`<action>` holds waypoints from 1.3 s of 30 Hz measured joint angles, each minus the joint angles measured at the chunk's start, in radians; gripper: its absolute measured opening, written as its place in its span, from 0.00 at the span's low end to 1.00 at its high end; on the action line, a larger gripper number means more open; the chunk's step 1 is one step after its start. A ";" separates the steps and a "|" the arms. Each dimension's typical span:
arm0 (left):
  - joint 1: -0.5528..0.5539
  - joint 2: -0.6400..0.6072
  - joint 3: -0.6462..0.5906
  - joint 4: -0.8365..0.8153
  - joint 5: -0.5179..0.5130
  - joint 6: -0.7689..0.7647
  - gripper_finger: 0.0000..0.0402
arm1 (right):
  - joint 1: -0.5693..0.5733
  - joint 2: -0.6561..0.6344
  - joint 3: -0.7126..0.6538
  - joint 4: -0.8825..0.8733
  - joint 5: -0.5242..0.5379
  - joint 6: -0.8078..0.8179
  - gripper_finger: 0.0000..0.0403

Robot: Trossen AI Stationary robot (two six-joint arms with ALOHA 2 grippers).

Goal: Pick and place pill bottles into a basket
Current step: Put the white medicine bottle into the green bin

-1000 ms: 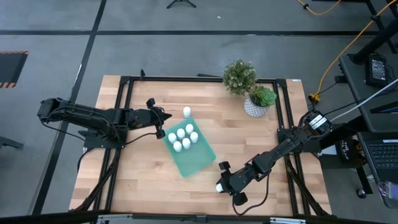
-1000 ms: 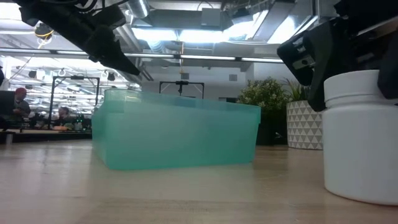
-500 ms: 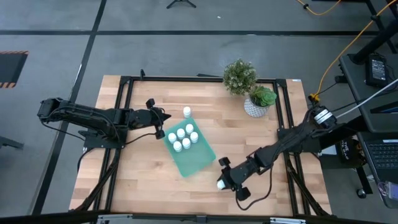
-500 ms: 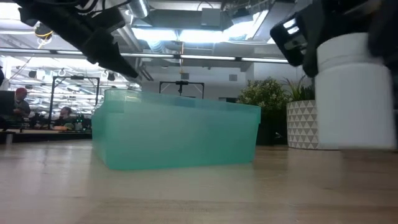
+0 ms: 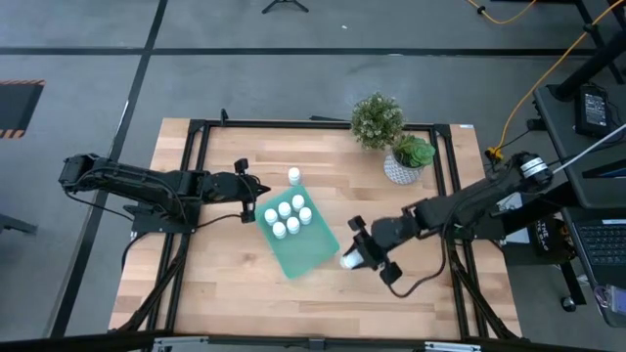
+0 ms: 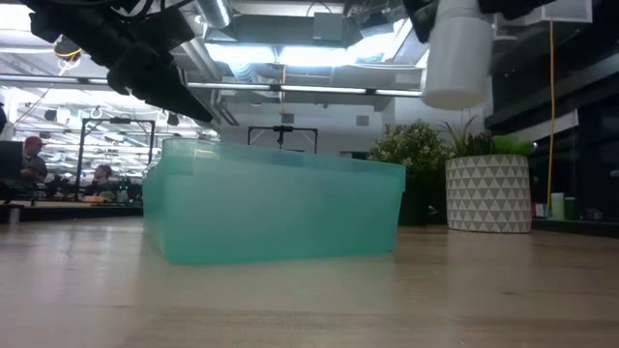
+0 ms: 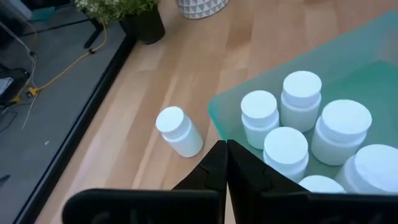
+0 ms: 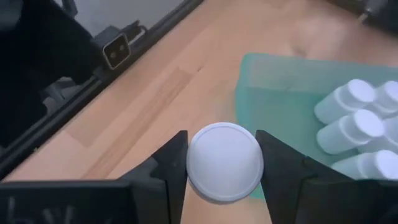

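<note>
Transport step: right pincer [image 5: 354, 258] is clamped on a small white cylindrical pill bottle with a round white cap [image 8: 223, 162], carried off the light wooden slatted desk [image 5: 235, 284] and sitting just beside the near corner of the shallow teal-green translucent plastic basket [image 5: 311, 250]. The low view shows that bottle [image 6: 457, 53] well above basket rim height. Six white capped bottles [image 5: 290, 217] stand clustered in the basket's far end; one more white bottle [image 5: 293, 176] stands on the desk just outside the basket's far edge, also seen in the left wrist view [image 7: 179, 131]. Left pincer [image 5: 256, 188] waits near a far corner of the basket, fingers pressed together, holding nothing. Next move, as I judge it: bring the held bottle over the empty half of the basket, lower it, release upright without knocking the cluster. After that, the loose bottle by the far edge looks like the remaining pick. No brand, label or readable writing on any bottle or on the basket.
</note>
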 joint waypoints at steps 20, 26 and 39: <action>0.000 0.000 0.000 0.076 -0.018 -0.025 0.03 | -0.167 0.059 0.019 0.052 -0.070 -0.113 0.38; 0.000 0.000 0.000 0.076 -0.019 -0.025 0.02 | -0.188 0.122 0.113 -0.020 -0.070 -0.126 0.38; 0.000 0.000 0.000 0.081 -0.043 0.061 0.02 | -0.241 0.308 0.282 -0.074 -0.067 -0.187 0.38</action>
